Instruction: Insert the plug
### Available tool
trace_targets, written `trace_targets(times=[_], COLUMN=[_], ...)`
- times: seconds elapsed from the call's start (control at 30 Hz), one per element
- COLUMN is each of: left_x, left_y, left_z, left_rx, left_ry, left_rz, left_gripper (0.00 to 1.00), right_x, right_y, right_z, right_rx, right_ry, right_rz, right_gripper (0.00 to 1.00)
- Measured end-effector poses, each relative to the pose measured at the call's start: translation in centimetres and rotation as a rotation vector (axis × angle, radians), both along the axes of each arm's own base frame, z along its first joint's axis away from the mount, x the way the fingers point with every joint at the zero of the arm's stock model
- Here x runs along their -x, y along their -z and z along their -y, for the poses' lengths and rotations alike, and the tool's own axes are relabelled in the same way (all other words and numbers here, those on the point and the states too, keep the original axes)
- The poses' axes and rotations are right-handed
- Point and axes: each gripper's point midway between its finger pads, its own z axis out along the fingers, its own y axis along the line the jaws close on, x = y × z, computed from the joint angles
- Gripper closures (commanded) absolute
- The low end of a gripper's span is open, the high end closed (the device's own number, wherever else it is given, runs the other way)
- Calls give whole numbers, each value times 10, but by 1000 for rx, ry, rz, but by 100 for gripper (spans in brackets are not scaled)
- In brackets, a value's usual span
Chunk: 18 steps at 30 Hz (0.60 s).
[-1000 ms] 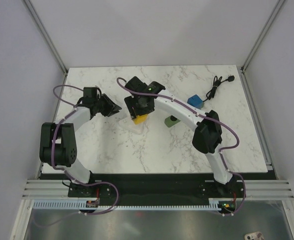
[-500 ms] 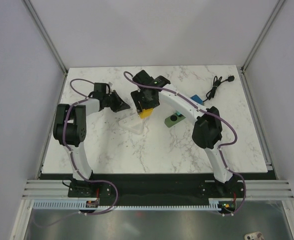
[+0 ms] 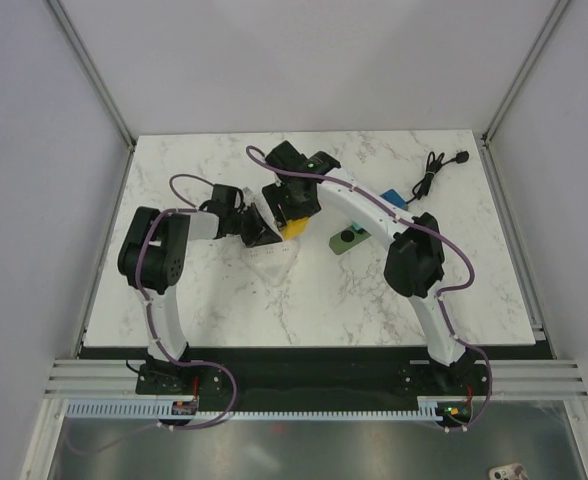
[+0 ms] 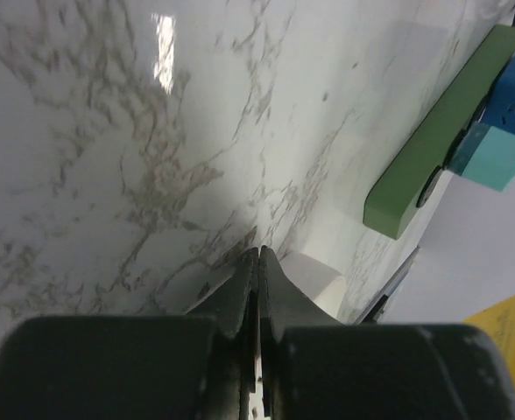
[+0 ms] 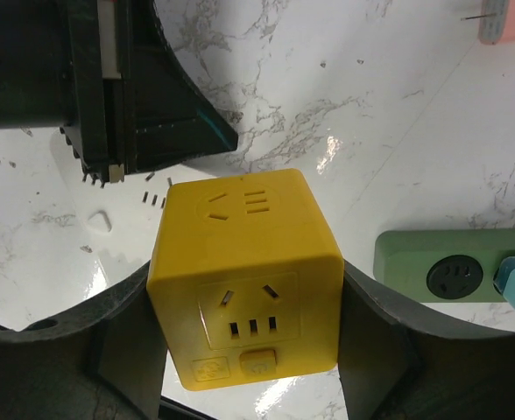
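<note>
Marble table; blue cube toward its far right.

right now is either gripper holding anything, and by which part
The right gripper holds the yellow cube by two opposite sides. The left gripper is shut, nothing visibly in it.

Marble table: green socket strip mid, blue block beside, blk cable far R corner.

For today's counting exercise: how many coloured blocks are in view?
5: a yellow cube between the right fingers, a long green block beside it, a teal and a blue block beyond that, a pink one apart. The arms may hide more.
</note>
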Motion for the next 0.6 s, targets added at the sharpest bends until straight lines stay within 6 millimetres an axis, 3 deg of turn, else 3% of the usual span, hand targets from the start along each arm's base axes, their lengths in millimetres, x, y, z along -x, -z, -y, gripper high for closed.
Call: trace_targets(times=[0.13, 0.37, 0.53, 0.6], left_x=[18, 21, 3, -2], left_y=[3, -18, -67, -98], left_z=[9, 5, -39, -59], left_rx=[30, 37, -39, -76], left_ry=[20, -12, -164, -231], left_rz=[-37, -26, 95, 180], left_gripper=[98, 85, 68, 49], right_x=[4, 22, 42, 44], right_y=[4, 27, 41, 37], right_z=[4, 14, 22, 21], right_rx=[19, 50, 51, 36], right_ry=[-8, 21, 91, 123], right_rz=[-16, -101, -181, -190], right_gripper=[100, 100, 100, 100])
